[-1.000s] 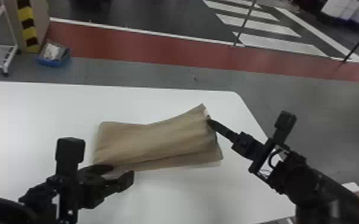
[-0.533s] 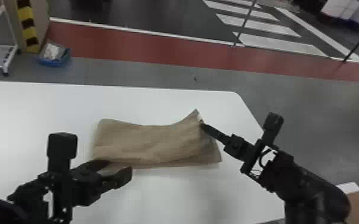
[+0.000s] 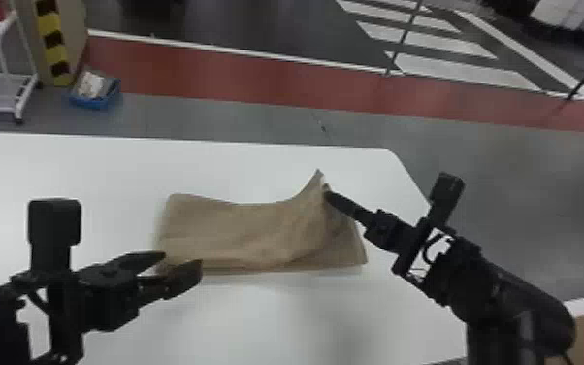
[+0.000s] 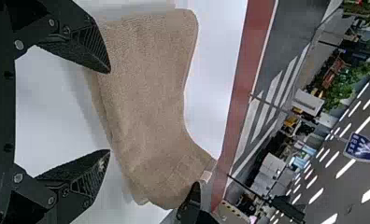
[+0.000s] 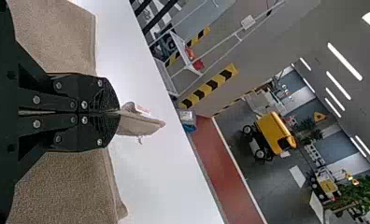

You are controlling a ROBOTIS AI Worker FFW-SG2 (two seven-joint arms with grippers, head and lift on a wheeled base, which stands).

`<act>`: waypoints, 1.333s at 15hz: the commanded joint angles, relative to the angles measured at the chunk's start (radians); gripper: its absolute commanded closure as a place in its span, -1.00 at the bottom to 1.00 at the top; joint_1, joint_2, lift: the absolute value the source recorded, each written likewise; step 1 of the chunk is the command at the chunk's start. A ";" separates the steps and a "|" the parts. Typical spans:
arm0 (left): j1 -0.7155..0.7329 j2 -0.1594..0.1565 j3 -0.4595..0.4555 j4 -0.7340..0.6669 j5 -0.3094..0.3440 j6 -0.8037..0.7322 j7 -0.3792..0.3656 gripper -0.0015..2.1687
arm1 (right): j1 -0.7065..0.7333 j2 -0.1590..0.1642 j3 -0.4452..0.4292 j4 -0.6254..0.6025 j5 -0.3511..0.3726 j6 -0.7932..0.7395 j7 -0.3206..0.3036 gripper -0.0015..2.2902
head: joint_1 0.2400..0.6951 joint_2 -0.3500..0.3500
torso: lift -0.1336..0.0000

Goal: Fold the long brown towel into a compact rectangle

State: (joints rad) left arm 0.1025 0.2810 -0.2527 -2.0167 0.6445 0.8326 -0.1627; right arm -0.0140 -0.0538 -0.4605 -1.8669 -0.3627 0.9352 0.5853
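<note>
- The towel [image 3: 237,233] lies on the table [image 3: 87,165], towards the far right corner, its long sides running roughly along the far edge.
- It looks folded over at least once already: a lower layer peeks out along the near side and at the right end.
- The right gripper [image 3: 327,195] is clenched on the towel's far right corner, which stands raised in a peak.
- The left gripper [image 3: 183,259] holds nothing, its fingers parted at the towel's near left corner; whether they touch it, I cannot tell.
- Still left, I judge: bring the raised corner down, line up the layers and probably fold the length again, as the shape is still long rather than compact.
</note>
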 commanded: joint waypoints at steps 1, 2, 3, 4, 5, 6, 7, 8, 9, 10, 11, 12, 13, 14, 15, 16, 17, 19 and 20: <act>-0.001 0.009 0.024 0.001 0.006 0.001 0.002 -0.70 | 0.017 0.026 0.002 -0.087 -0.038 0.000 0.010 0.14 | 1.00 -0.88 | -0.84; -0.006 0.009 0.026 0.013 0.006 -0.002 0.002 -0.70 | 0.028 0.042 0.002 -0.144 -0.059 0.009 0.013 0.14 | 1.00 -0.84 | -0.84; -0.009 0.007 0.024 0.023 0.006 -0.002 0.002 -0.70 | 0.037 0.049 0.002 -0.190 -0.070 0.015 0.015 0.14 | 1.00 -0.81 | -0.84; -0.010 0.007 0.026 0.030 0.004 -0.005 0.000 -0.70 | 0.040 0.052 0.002 -0.232 -0.073 0.015 0.015 0.14 | 1.00 -0.77 | -0.84; -0.010 0.009 0.026 0.032 0.004 -0.005 -0.001 -0.70 | 0.037 0.051 -0.009 -0.242 -0.081 0.024 0.013 0.14 | 1.00 -0.73 | -0.84; -0.010 0.009 0.026 0.033 0.003 -0.005 -0.001 -0.70 | 0.029 0.049 -0.020 -0.247 -0.085 0.037 0.013 0.14 | 1.00 -0.71 | -0.84; -0.010 0.009 0.027 0.036 0.003 -0.005 -0.001 -0.70 | 0.028 0.046 -0.033 -0.252 -0.097 0.046 0.013 0.14 | 1.00 -0.71 | -0.84; -0.010 0.009 0.027 0.039 0.003 -0.005 -0.003 -0.70 | 0.034 0.042 -0.056 -0.253 -0.107 0.049 0.015 0.14 | 1.00 -0.72 | -0.84; -0.009 0.009 0.027 0.039 0.003 -0.005 -0.004 -0.70 | 0.043 0.035 -0.080 -0.252 -0.113 0.049 0.021 0.14 | 1.00 -0.73 | -0.84; -0.009 0.009 0.029 0.041 0.003 -0.005 -0.004 -0.70 | 0.054 0.031 -0.096 -0.252 -0.121 0.046 0.028 0.14 | 1.00 -0.75 | -0.84; -0.007 0.009 0.029 0.044 0.001 -0.005 -0.004 -0.70 | 0.069 0.029 -0.112 -0.238 -0.128 0.037 0.030 0.14 | 1.00 -0.77 | -0.84; -0.007 0.007 0.029 0.047 -0.002 -0.005 -0.004 -0.70 | 0.074 0.029 -0.124 -0.218 -0.127 0.024 0.036 0.14 | 1.00 -0.80 | -0.84; -0.007 0.006 0.027 0.053 -0.003 -0.005 -0.006 -0.70 | 0.072 0.020 -0.132 -0.183 -0.116 0.006 0.039 0.14 | 1.00 -0.82 | -0.84; -0.007 0.004 0.027 0.059 -0.006 -0.005 -0.009 -0.70 | 0.066 0.005 -0.133 -0.146 -0.108 0.003 0.039 0.13 | 1.00 -0.85 | -0.84; -0.007 0.001 0.024 0.062 -0.008 -0.005 -0.009 -0.70 | 0.062 -0.001 -0.129 -0.117 -0.096 0.003 0.041 0.14 | 1.00 -0.89 | -0.84; -0.006 0.001 0.024 0.066 -0.009 -0.005 -0.009 -0.70 | 0.060 -0.001 -0.118 -0.087 -0.078 -0.006 0.041 0.13 | 1.00 -0.91 | -0.84; -0.004 0.001 0.024 0.064 -0.009 -0.005 -0.011 -0.70 | 0.060 -0.001 -0.110 -0.051 -0.061 -0.037 0.042 0.13 | 1.00 -0.93 | -0.84; 0.000 0.003 0.027 0.056 -0.009 -0.005 -0.011 -0.70 | 0.055 -0.001 -0.104 0.026 -0.027 -0.058 0.028 -0.10 | 1.00 -0.95 | -0.84; 0.000 0.004 0.029 0.058 -0.008 -0.005 -0.012 -0.70 | 0.049 -0.014 -0.104 0.069 -0.016 -0.058 0.025 -0.53 | 1.00 -0.96 | -0.84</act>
State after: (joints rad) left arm 0.1012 0.2831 -0.2261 -1.9578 0.6351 0.8277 -0.1741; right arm 0.0416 -0.0576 -0.5661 -1.8542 -0.3970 0.8856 0.6133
